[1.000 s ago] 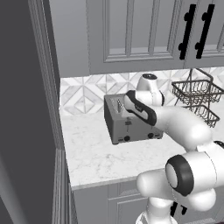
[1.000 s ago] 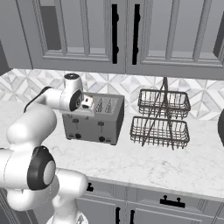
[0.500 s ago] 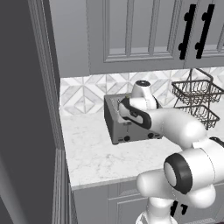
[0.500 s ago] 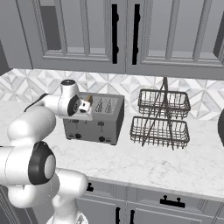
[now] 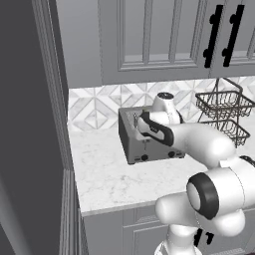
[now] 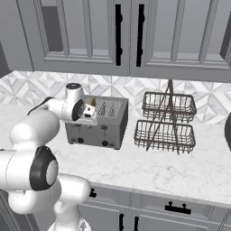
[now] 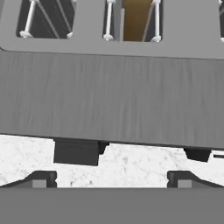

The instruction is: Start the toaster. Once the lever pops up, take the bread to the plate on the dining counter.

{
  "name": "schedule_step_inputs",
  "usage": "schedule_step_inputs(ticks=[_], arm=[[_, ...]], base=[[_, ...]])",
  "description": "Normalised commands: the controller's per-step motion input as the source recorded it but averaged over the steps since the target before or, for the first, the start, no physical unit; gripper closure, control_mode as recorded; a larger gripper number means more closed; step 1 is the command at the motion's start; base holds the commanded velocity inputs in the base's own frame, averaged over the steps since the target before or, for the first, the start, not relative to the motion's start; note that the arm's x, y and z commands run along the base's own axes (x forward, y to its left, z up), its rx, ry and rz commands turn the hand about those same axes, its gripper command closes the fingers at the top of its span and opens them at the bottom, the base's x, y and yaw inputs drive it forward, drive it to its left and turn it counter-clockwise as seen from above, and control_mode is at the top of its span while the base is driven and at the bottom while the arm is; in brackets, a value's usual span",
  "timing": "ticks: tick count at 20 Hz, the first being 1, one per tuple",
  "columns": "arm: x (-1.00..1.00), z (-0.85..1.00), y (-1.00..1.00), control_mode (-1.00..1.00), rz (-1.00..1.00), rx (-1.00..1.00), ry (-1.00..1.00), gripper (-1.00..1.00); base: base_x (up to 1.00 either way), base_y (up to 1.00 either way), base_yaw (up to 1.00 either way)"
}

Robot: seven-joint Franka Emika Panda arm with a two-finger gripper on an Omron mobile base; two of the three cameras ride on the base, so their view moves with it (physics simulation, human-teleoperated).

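Note:
The grey toaster (image 5: 130, 143) (image 6: 113, 122) stands on the marble worktop by the patterned backsplash. In the hand view its top edge and front face (image 7: 113, 96) lie straight under the hand. The bread (image 7: 136, 18) sits golden-brown in a slot. My gripper (image 5: 138, 127) (image 6: 91, 112) (image 7: 111, 181) hovers open over the toaster's front top edge, at its left half, holding nothing. The black lever (image 7: 76, 151) pokes out below the face, between the fingertips (image 7: 39, 179) and nearer the left one. A smaller black tab (image 7: 197, 154) shows further right. The plate and the dining counter are out of view.
A two-tier black wire basket (image 5: 224, 114) (image 6: 169, 119) stands right of the toaster. Grey wall cabinets (image 6: 117, 36) hang above. The worktop's front edge (image 5: 119, 206) is near, with a dark tall panel (image 5: 30, 124) at its left end.
The hand has moved left and slightly down along the toaster's top to its front left edge. The jaws have stayed open.

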Motion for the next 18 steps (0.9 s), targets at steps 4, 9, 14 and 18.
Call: schedule_step_inputs(ticks=[4,9,14,18], arm=[[0.01,-0.18,-0.24,-1.0,0.0,0.05,0.0,-1.0],[0.0,-0.12,-0.01,-1.0,0.0,0.0,-0.06,-1.0],[-0.06,-0.04,0.0,-1.0,0.0,0.0,-0.18,-1.0],[0.0,0.0,0.0,-1.0,-0.01,0.0,-0.1,-1.0]], base=[[0.0,0.0,0.0],[0.0,0.0,0.0],[0.0,0.0,0.0],[0.0,0.0,0.0]])
